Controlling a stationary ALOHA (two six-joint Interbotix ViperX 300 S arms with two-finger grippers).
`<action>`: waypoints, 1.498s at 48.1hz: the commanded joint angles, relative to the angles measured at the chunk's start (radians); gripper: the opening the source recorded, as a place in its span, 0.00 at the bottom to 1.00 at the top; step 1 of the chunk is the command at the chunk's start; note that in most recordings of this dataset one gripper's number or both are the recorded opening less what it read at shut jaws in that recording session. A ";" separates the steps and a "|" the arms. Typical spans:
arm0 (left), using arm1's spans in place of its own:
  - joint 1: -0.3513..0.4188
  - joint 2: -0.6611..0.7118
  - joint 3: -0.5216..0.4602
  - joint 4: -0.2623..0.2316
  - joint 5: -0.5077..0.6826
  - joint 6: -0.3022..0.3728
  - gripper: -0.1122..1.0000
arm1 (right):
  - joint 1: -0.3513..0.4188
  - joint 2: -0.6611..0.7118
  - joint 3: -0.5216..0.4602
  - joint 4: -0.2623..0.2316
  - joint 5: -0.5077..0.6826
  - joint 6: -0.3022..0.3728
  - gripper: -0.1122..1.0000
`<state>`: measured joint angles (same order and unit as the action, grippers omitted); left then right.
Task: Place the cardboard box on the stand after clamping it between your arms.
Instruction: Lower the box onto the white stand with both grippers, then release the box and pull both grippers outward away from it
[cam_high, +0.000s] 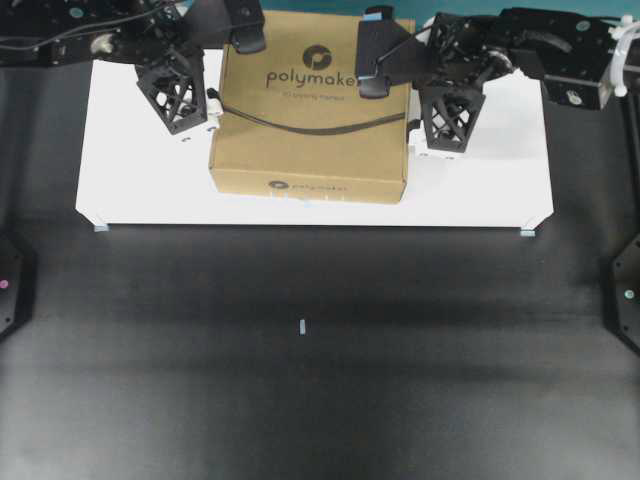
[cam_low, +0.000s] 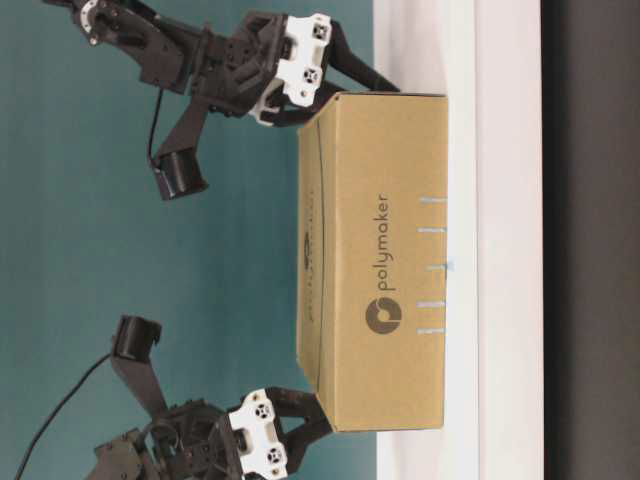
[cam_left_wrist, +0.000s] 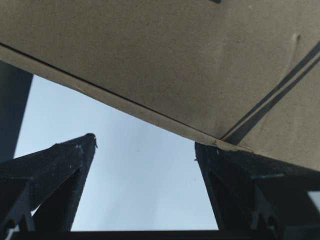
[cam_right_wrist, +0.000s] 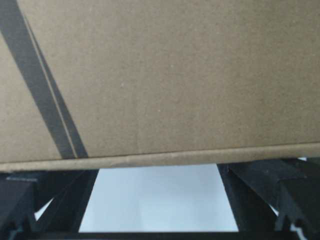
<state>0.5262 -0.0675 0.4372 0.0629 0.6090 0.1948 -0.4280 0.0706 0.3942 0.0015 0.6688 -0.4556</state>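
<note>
The brown cardboard box (cam_high: 310, 110) with the "polymaker" logo lies on the white stand (cam_high: 480, 190), toward its back middle, and appears to rest on it. My left gripper (cam_high: 190, 110) is open, with its fingertips at the box's left side. My right gripper (cam_high: 440, 120) is open at the box's right side. In the left wrist view the box (cam_left_wrist: 175, 60) fills the top, and one finger (cam_left_wrist: 240, 175) touches its lower edge. In the right wrist view the box (cam_right_wrist: 175, 75) is above both fingertips. The table-level view shows the box (cam_low: 380, 260) clamped between both arms.
The stand's front edge carries small blue marks (cam_high: 102, 228) at its corners. The dark table (cam_high: 300, 380) lies in front of it, with a small pale mark (cam_high: 302, 326). Black fixtures (cam_high: 628, 290) sit at the table's side edges.
</note>
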 joint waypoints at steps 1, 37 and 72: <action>-0.046 -0.028 0.000 -0.017 -0.081 -0.023 0.81 | 0.025 0.003 -0.014 0.023 -0.084 0.011 0.84; 0.029 -0.103 0.077 -0.017 -0.029 0.052 0.81 | -0.051 -0.091 0.112 0.037 -0.101 0.009 0.84; -0.181 -0.612 0.310 -0.017 -0.160 0.075 0.81 | 0.141 -0.554 0.390 0.060 -0.316 0.268 0.84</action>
<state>0.3804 -0.6105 0.7302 0.0476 0.4955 0.2730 -0.3252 -0.4326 0.7455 0.0598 0.4203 -0.2270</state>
